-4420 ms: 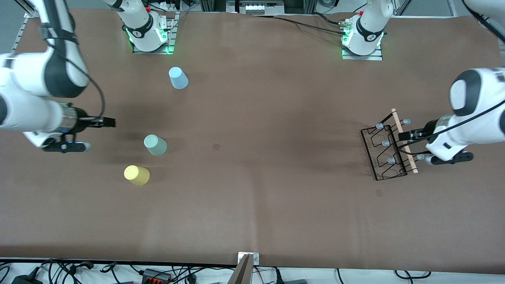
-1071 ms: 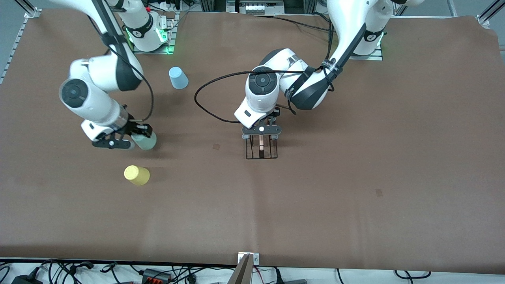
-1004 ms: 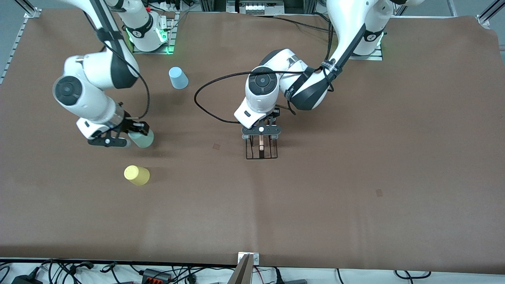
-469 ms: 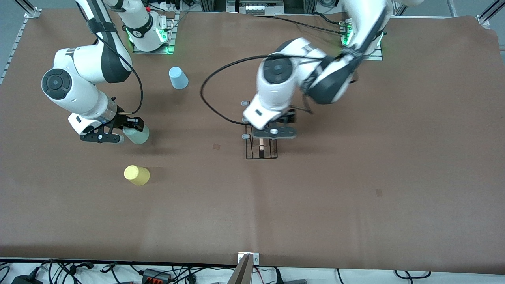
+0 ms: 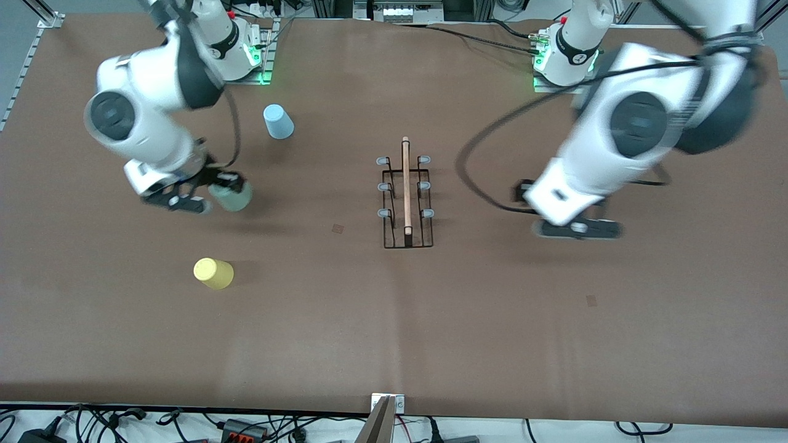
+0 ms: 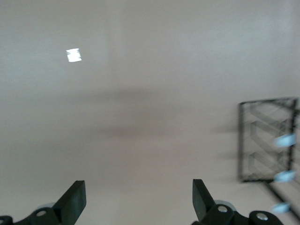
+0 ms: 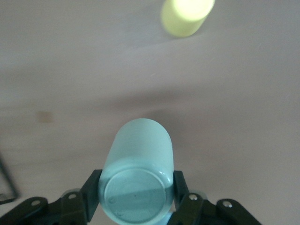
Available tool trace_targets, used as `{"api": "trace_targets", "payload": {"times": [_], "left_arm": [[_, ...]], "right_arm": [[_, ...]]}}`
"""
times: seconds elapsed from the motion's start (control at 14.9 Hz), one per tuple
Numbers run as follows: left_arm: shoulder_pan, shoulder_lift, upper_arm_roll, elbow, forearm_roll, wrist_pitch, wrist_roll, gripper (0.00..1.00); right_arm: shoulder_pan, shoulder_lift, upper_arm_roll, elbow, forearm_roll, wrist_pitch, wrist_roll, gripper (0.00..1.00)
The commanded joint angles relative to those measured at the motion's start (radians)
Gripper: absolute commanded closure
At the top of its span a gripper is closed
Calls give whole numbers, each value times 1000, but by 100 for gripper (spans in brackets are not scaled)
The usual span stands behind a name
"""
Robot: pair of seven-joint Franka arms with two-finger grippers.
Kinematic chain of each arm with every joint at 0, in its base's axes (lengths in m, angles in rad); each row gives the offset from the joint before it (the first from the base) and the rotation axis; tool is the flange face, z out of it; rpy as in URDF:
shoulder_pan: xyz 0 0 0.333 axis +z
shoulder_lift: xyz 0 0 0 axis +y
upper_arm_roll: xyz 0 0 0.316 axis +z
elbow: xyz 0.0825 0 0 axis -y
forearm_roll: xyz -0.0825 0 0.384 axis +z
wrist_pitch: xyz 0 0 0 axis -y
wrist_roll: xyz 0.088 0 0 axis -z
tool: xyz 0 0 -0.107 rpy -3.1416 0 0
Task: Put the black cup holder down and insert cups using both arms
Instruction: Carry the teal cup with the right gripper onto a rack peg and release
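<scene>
A robotics lab, by the look of it: two white arms (image 5: 622, 141) bolted to metal base plates (image 5: 564, 83) lit by green lights, a work table (image 5: 394, 320) under a plain brown cover, aluminium frame rails (image 5: 21, 67) at the corner, and power bricks and tangled cables (image 5: 246, 424) along the near edge

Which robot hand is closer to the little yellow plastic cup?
Right. The right gripper, holding the mint green cup, is near the yellow cup. The left gripper, open, is out past the black wire cup holder.
</scene>
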Motion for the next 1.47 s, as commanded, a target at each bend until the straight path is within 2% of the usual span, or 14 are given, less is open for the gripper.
{"api": "trace_targets", "payload": {"times": [0.0, 0.07, 0.27, 0.47, 0.54, 0.6, 0.67, 0.8, 0.94, 1.0, 1.14, 1.41], "left_arm": [[113, -49, -18, -29, 14, -35, 173, 0], [147, -58, -18, -26, 14, -43, 220, 0], [233, -78, -12, -23, 3, -89, 308, 0], [216, -121, 5, -33, -29, -74, 295, 0], [197, -151, 52, -53, -29, -40, 295, 0], [172, -191, 101, -94, -49, 5, 298, 0], [166, -243, 121, -151, -80, 59, 304, 0], [160, -334, 137, -254, -78, 142, 307, 0], [152, -383, 138, -311, -75, 150, 305, 0], [156, -386, 138, -316, -74, 136, 305, 0], [178, -377, 137, -303, -74, 112, 308, 0], [179, -379, 135, -300, -74, 81, 308, 0]], "right_arm": [[17, -19, 172, 28, 1, -11, 309, 61], [26, -7, 218, 50, 1, 13, 426, 61], [132, 60, 234, 109, 1, 69, 641, 61], [228, 145, 232, 154, -31, 157, 795, 61], [241, 157, 232, 156, -41, 170, 818, 60], [250, 166, 234, 156, -44, 184, 841, 60], [262, 177, 234, 156, -45, 196, 850, 60], [276, 189, 234, 156, -47, 199, 852, 59], [290, 208, 234, 156, -62, 201, 864, 57], [296, 219, 234, 154, -73, 208, 866, 51], [296, 229, 234, 153, -73, 211, 864, 0], [252, 193, 225, 156, -68, 208, 783, 0]]}}
